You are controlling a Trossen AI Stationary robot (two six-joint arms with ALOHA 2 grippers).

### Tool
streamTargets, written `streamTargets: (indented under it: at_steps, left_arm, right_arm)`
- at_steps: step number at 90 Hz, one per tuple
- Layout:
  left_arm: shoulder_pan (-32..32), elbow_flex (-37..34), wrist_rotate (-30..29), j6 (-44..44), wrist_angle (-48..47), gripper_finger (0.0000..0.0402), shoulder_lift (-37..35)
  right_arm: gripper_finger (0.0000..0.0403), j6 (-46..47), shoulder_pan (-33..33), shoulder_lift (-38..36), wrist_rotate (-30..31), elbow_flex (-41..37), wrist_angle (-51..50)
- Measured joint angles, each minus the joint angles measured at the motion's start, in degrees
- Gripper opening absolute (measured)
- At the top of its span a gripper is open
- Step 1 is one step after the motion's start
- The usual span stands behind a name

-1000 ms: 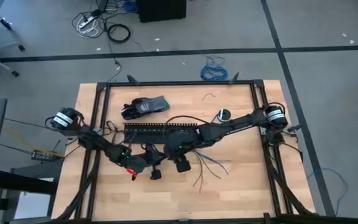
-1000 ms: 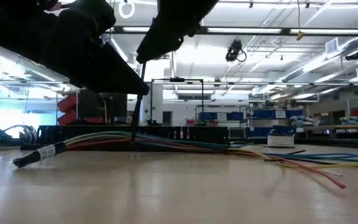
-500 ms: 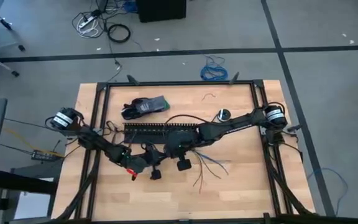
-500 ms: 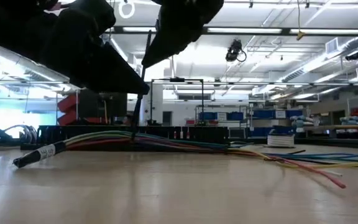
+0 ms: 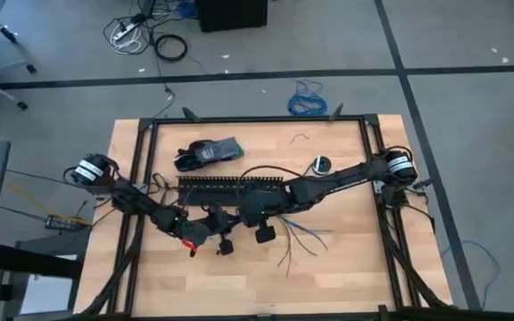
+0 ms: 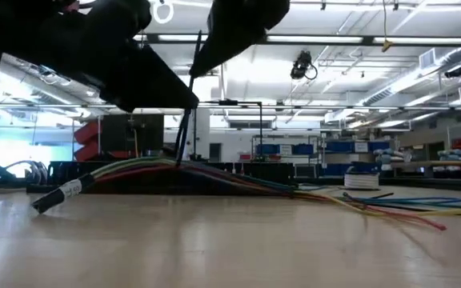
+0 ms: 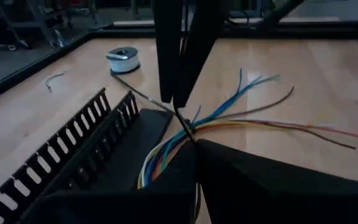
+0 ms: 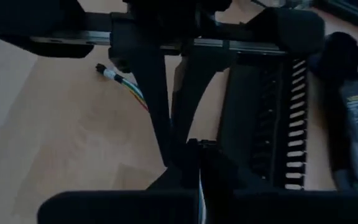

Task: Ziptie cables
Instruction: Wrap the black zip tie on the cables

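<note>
A wooden table (image 5: 346,267) in a black frame stands on a grey floor. One bundle of cables (image 6: 238,180) lies across its middle beside one slotted channel (image 5: 212,188), its splayed ends pointing toward the right arm's side. Two grippers meet over it: the right gripper and the left gripper, which pinches one ziptie (image 6: 185,128) rising from the bundle. I cannot tell how the right gripper's fingers stand.
</note>
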Motion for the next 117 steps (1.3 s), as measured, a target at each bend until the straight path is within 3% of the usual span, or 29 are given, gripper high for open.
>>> streamTargets:
  at_steps: [18, 48, 63, 88, 117]
  left_arm:
    - [0.00, -0.05, 0.31, 1.37, 1.93, 0.0000, 0.08]
    - [-0.11, -0.16, 0.19, 2.36, 3.75, 0.0004, 0.21]
    - [-0.22, -0.43, 1.36, 6.15, 2.45, 0.0030, 0.56]
    - [-0.22, -0.39, 0.49, 4.39, 1.72, 0.0086, 0.51]
    - [-0.20, -0.22, -1.32, 3.96, 1.54, 0.0096, 0.34]
  right_arm:
    - [0.0000, -0.81, 0.86, -0.49, 3.75, 0.00, 0.22]
    - [0.0000, -0.17, 1.08, -1.46, 3.10, 0.00, 0.44]
    - [0.0000, -0.15, 0.98, -1.91, 4.30, 0.28, 1.42]
    - [0.0000, -0.65, 0.91, -3.58, 5.55, 0.41, 1.04]
    - [0.0000, -1.23, 0.98, -6.57, 5.06, 0.34, 1.44]
